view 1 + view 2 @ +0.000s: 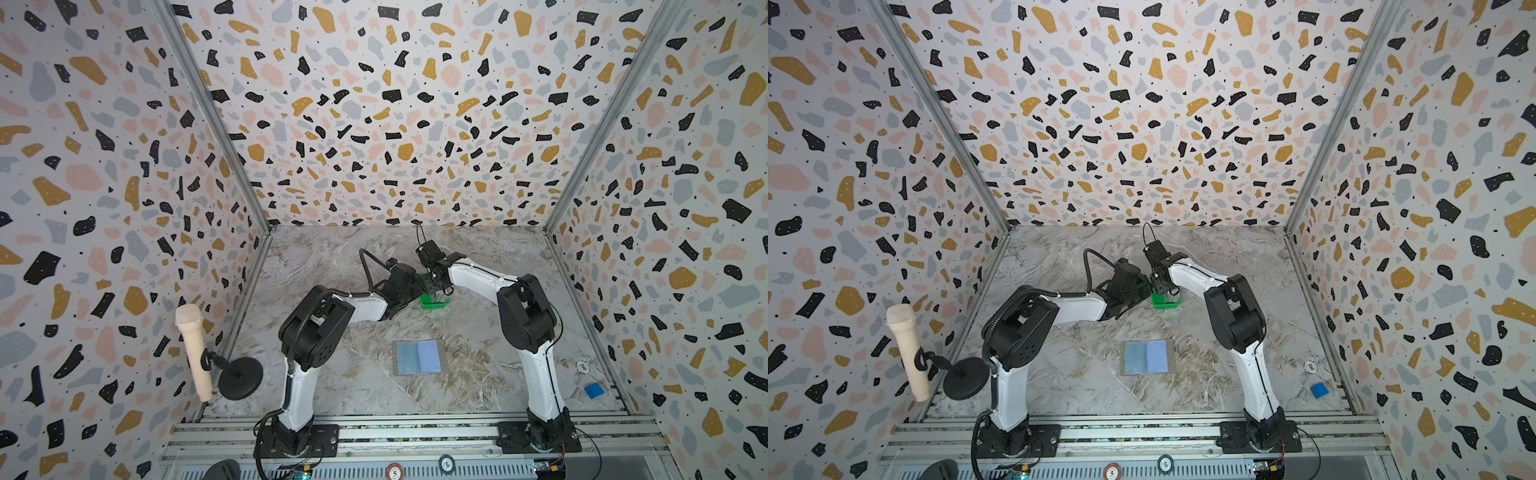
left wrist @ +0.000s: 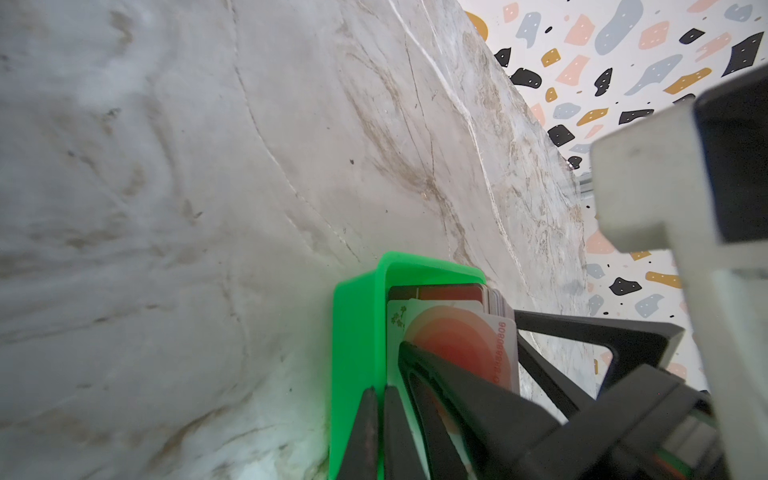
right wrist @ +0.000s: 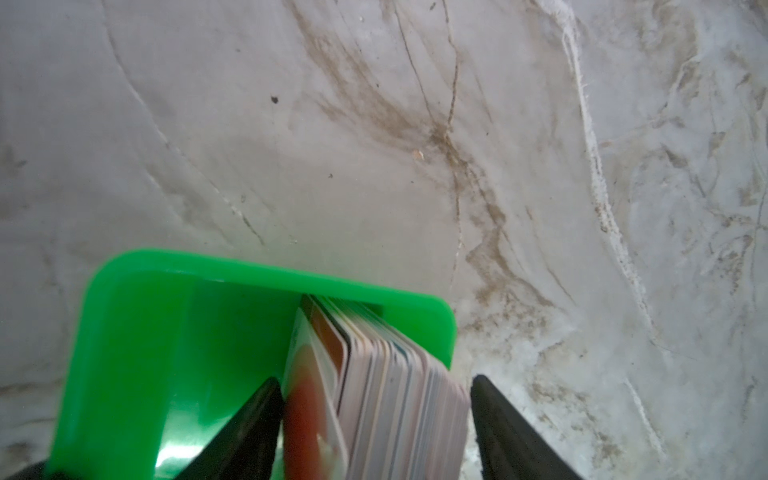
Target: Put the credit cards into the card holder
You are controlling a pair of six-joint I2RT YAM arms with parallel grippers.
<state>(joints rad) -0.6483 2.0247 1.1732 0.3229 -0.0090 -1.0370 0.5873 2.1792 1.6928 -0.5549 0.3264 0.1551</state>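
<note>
Two grippers work at the green tray (image 3: 137,332). The credit cards (image 3: 399,395) stand on edge in it as one stack. The right gripper (image 3: 375,379) straddles the stack, jaws spread; one finger touches the red front card. The left gripper (image 2: 379,390) pinches the tray wall. The card holder (image 1: 443,356) lies open flat, well apart from the tray.

The cards (image 3: 386,395) stand on edge in a tight stack in a green tray (image 3: 166,332), far in the middle. The front one shows a red circle. The grey holder (image 1: 444,358) lies open and flat, nearer, with two blue cards (image 1: 419,357) inside.
</note>
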